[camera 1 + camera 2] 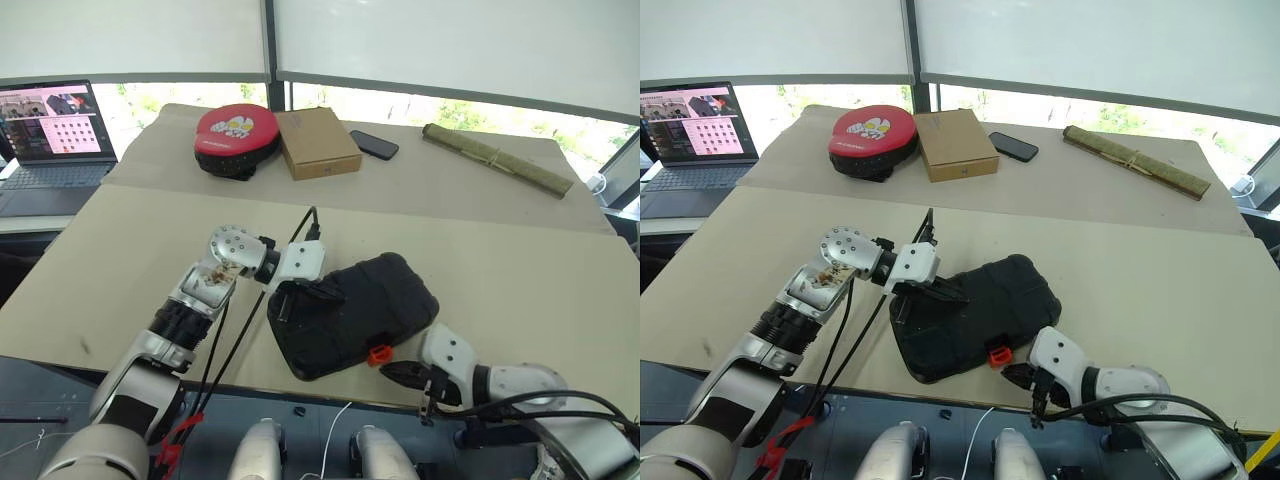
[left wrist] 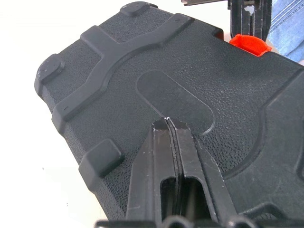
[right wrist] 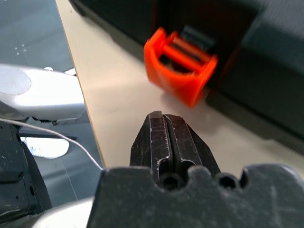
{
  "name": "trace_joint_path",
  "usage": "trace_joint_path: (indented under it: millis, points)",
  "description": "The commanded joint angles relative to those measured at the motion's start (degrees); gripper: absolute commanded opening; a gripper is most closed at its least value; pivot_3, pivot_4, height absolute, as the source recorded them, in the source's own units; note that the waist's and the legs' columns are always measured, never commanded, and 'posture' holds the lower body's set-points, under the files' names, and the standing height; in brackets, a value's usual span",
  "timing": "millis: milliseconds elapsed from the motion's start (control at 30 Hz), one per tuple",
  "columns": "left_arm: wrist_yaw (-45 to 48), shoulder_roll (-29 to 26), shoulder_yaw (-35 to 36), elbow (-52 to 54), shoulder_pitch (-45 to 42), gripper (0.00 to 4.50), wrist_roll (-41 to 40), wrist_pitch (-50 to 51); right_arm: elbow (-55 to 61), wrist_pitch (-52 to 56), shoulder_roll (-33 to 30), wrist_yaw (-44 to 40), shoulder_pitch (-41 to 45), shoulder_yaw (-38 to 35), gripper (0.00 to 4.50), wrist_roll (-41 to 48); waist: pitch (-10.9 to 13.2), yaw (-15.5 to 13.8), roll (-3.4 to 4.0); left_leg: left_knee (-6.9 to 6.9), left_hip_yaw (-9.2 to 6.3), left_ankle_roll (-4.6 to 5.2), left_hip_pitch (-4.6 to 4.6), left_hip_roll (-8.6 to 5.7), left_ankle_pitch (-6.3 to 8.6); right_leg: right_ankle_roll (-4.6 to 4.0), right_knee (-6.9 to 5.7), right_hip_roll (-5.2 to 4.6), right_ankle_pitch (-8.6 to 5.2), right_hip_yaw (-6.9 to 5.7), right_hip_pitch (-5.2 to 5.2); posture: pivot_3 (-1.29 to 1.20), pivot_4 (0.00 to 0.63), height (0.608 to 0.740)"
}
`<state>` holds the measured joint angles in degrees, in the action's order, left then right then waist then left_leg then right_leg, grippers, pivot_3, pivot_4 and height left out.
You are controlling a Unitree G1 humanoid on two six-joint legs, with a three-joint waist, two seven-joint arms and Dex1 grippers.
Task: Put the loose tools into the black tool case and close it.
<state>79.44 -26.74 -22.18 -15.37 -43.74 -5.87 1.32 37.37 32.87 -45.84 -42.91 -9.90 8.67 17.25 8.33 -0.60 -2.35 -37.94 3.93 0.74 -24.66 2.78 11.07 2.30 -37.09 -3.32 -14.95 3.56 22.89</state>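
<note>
The left gripper (image 1: 293, 300), fingers pressed together and empty, is resting its tips on the lid of the case (image 1: 355, 315), near the lid's middle. The case is lying folded shut near the counter (image 1: 520, 270) front edge, with no loose tools showing on the counter, so they are probably already packed inside. The orange latch (image 3: 179, 66) is sticking out at the front edge and seems not yet snapped down. The right gripper (image 1: 402, 372), also closed and empty, is pointing at the latch from just beside it.

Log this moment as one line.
case: lid down | latch: unfastened | left gripper: shut, on lid | right gripper: shut, near latch
</note>
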Motion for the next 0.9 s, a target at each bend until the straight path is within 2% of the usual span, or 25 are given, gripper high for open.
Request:
trace_joint_path:
  millis: [33,167,367,700,900]
  points:
    - [0.61,0.51,-2.12,1.12,1.3,0.03,1.34,0.71,0.21,-2.25,3.38,2.26,0.09,0.75,0.0,-0.84,0.0,0.0,0.0,0.0,-0.01,0.0,0.0,0.01,0.0,0.0,0.0,0.01,0.0,0.0,0.0,0.0,0.15,0.74]
    - [1.36,0.3,-2.7,1.84,1.59,0.03,1.51,-0.02,1.49,-2.56,4.62,2.57,-0.48,0.49,0.0,-1.2,0.0,-0.03,0.0,0.0,0.0,0.0,-0.05,0.0,0.0,0.0,0.0,0.0,0.0,0.0,0.05,0.0,0.15,0.74]
    - [1.4,0.79,-2.72,-0.09,0.65,0.03,2.08,-1.61,4.08,0.21,6.79,2.89,0.33,-2.63,0.0,3.91,0.0,0.03,-0.01,0.0,0.0,0.0,-0.04,0.02,0.0,0.01,0.0,0.01,-0.01,-0.01,0.03,0.0,0.15,0.74]
    - [1.48,1.93,-3.44,0.74,0.57,0.03,1.96,-0.75,-0.7,-1.98,9.83,5.57,3.81,0.33,0.0,-1.55,0.0,0.75,0.0,0.0,0.0,0.0,-0.03,0.04,0.0,-0.03,-0.04,0.05,0.0,0.01,0.09,0.0,0.15,0.74]
    - [1.82,1.43,-5.87,0.25,2.34,0.03,4.28,-4.09,4.37,0.35,12.03,6.68,4.51,-4.41,0.0,2.32,0.0,1.24,0.0,0.0,0.0,0.0,-0.04,0.06,0.0,-0.04,-0.06,0.07,0.0,0.03,0.12,0.0,0.15,0.74]
